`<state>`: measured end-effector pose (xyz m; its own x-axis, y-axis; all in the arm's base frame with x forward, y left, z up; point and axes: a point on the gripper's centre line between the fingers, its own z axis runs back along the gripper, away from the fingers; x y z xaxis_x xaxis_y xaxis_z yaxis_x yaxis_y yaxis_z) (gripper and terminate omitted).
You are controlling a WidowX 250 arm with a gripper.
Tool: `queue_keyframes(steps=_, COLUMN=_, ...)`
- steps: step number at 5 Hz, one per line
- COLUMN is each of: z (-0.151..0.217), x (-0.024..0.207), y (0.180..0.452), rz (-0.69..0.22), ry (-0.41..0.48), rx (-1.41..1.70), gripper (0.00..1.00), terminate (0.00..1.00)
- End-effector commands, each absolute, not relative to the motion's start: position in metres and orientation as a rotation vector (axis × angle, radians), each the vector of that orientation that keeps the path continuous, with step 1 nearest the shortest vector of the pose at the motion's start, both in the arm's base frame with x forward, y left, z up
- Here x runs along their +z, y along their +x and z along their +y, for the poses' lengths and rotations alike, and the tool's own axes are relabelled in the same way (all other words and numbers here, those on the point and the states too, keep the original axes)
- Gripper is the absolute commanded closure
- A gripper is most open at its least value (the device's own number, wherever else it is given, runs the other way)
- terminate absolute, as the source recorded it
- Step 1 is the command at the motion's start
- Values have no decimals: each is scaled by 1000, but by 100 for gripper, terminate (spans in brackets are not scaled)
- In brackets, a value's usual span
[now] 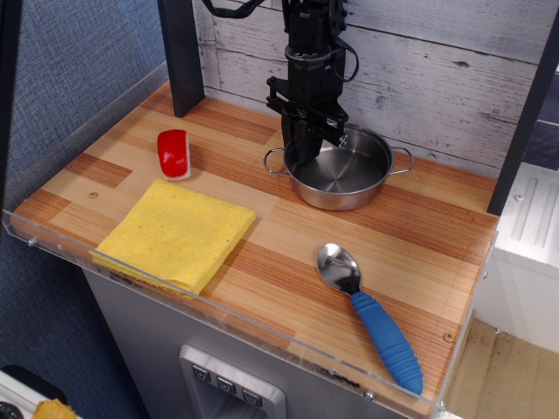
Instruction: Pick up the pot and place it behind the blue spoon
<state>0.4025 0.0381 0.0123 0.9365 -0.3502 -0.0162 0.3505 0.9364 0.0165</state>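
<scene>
The shiny steel pot (pixel 345 175) with two wire loop handles sits at the back of the wooden table, near the wall. My black gripper (pixel 301 155) comes down from above and is shut on the pot's left rim, one finger inside and one outside. The pot seems to be at or just above the table surface; I cannot tell whether it touches. The blue spoon (pixel 387 339) lies at the front right, with its metal bowl pointing toward the pot and its blue handle toward the front corner. The pot is behind the spoon and a little to its left.
A yellow cloth (pixel 179 231) lies at the front left. A small red-and-white object (pixel 174 153) lies behind it. A dark post (pixel 181 52) stands at the back left. A clear lip (pixel 218 314) runs along the table's front edge.
</scene>
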Motion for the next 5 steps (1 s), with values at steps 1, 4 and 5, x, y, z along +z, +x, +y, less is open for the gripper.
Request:
queue_keyframes(steps=1, z=43, x=58, y=406, rz=-100, ry=55, rx=-367, gripper=100, terminate=0)
queue_keyframes(steps=4, z=21, x=77, y=391, rz=-145, ry=59, rx=-387, gripper=100, terminate=0)
queue_keyframes(steps=5, z=12, x=76, y=387, rz=-141, ry=23, rx=-451, gripper=100, terminate=0)
